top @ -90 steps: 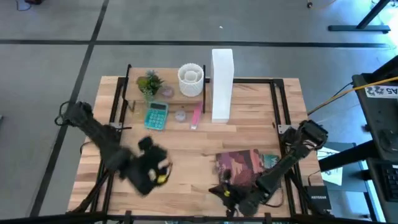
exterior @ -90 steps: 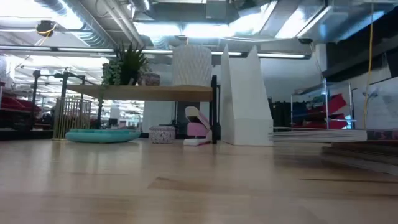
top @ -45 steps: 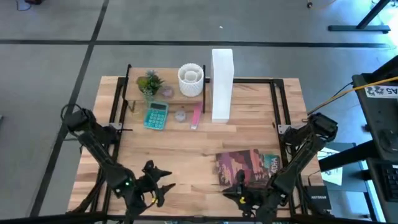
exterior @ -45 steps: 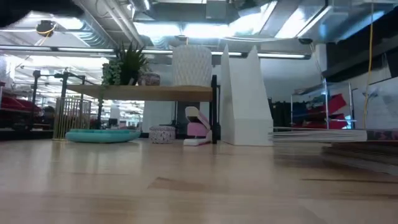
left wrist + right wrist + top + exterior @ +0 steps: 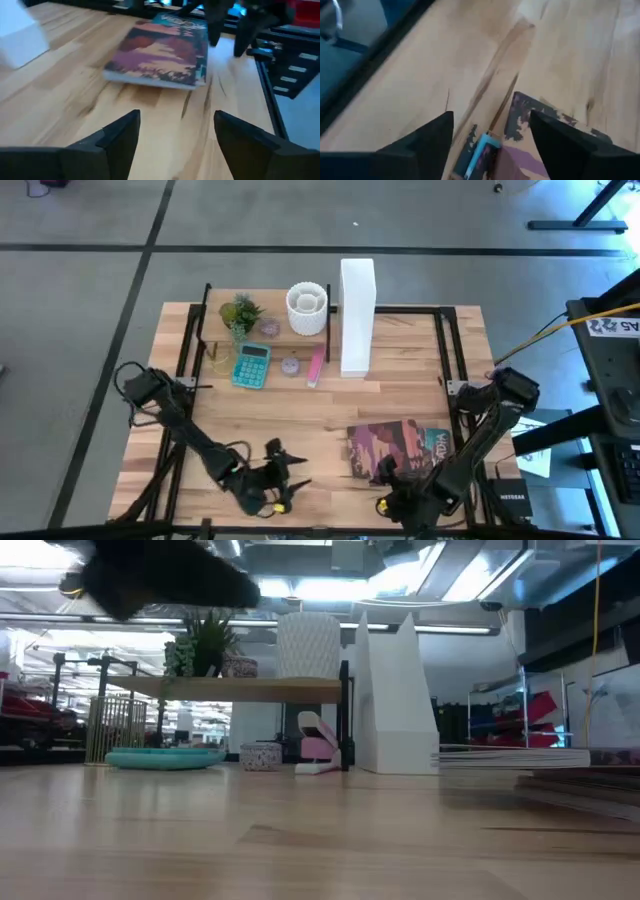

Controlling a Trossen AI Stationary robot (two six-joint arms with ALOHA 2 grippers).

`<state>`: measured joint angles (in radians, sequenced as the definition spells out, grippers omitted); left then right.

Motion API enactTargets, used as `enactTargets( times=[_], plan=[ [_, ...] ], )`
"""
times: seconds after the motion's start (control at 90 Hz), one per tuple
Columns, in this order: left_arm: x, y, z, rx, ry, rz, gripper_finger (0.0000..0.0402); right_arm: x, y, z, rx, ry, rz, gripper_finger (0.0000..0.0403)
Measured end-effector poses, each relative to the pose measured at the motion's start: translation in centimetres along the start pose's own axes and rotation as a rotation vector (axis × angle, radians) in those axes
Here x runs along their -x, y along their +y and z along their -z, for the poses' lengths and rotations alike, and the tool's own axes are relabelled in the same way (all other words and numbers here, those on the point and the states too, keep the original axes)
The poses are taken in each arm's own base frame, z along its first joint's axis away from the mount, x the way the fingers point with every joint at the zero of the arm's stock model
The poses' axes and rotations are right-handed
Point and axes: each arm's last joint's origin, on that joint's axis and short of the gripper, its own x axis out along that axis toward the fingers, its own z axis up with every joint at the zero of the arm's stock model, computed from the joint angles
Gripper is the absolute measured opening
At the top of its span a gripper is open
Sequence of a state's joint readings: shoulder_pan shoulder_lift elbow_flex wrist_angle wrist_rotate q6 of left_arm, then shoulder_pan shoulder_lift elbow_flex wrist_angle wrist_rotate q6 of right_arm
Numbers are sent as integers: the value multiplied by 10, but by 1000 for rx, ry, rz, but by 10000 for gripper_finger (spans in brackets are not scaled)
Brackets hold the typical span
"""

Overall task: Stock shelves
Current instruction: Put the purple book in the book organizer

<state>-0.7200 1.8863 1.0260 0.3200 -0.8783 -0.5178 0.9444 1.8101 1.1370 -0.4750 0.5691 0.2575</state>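
Observation:
The shelves [image 5: 265, 330] stand at the table's far left, a light-wood board [image 5: 240, 690] on black posts. On the board sit a plant [image 5: 240, 313], a white ribbed cup [image 5: 307, 310] and a small pot [image 5: 269, 328]. A stack of books [image 5: 395, 448] lies flat near the right front. My left gripper [image 5: 285, 480] hovers open near the front edge, pointing at the books [image 5: 160, 50]. My right gripper [image 5: 395, 500] is open just in front of the stack. A corner of the stack [image 5: 520, 135] shows between its fingers.
Under the shelf board lie a teal calculator [image 5: 251, 366], a small round thing [image 5: 290, 365] and a pink stapler [image 5: 315, 367]. A tall white file box [image 5: 357, 315] stands right of the shelves. Bare tabletop [image 5: 300, 420] spans the middle.
My left gripper has gone toward the table's near edge, then toward the right edge, closer to the books. My right gripper has drawn back a little toward the near edge. The books have stayed where they were.

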Motion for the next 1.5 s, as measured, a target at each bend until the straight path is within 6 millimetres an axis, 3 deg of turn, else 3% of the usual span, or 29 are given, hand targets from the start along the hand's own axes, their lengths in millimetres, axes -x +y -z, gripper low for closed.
enactTargets(
  times=[0.233,0.389,0.533,0.689,0.967,1.122,1.333,1.5],
  plan=[
    [-35,14,2,29,9,27,237,-39,19,-2,2,3,215,253],
    [-36,14,2,58,31,73,237,-62,30,-3,4,88,301,253],
    [-30,8,4,85,51,121,237,-69,33,-5,-3,180,437,253],
    [-21,0,8,75,51,152,237,-74,25,-7,-74,266,488,253],
    [-11,-9,12,18,48,188,237,-86,-4,-5,-357,404,480,247],
    [-5,-13,14,-26,46,205,237,-90,-11,-6,-546,437,472,188],
    [5,-18,21,-67,50,175,237,-83,-17,-24,-602,408,483,26],
    [21,-22,29,-134,-5,33,237,-66,-21,-58,-534,265,511,11]
  ],
)
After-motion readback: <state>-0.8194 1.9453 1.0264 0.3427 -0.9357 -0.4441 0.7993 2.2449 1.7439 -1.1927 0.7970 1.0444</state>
